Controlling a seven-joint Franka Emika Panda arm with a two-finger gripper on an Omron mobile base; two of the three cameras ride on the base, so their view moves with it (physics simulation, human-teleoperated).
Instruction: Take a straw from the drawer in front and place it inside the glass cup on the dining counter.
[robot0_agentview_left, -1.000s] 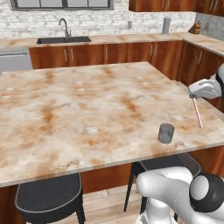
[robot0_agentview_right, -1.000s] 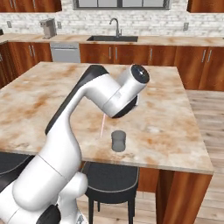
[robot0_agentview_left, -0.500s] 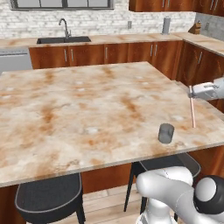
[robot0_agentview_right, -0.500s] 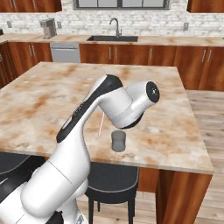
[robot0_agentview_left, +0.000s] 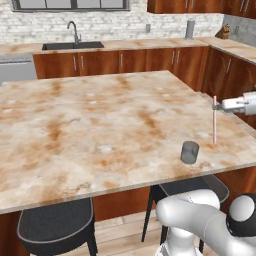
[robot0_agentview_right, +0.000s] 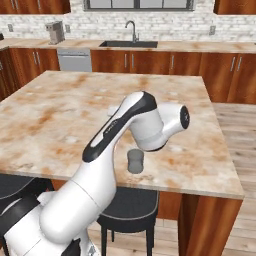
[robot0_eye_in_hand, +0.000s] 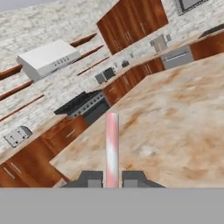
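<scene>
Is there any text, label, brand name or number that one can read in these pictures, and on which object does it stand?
None: no readable text anywhere.
The glass cup is plain.
The straw held in the pincer carries no print.
The dining counter shows veining and nothing written.
The dishwasher and the range hood have small panel marks, too small and blurred to read.

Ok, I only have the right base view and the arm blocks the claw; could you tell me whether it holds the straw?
Observer: Yes. In the left base view the claw is shut on the straw, which stands upright.
Operator: Thank you. Is it over the cup?
Observer: No. The straw is beside the cup, above the counter, with its lower end outside the rim.
</scene>
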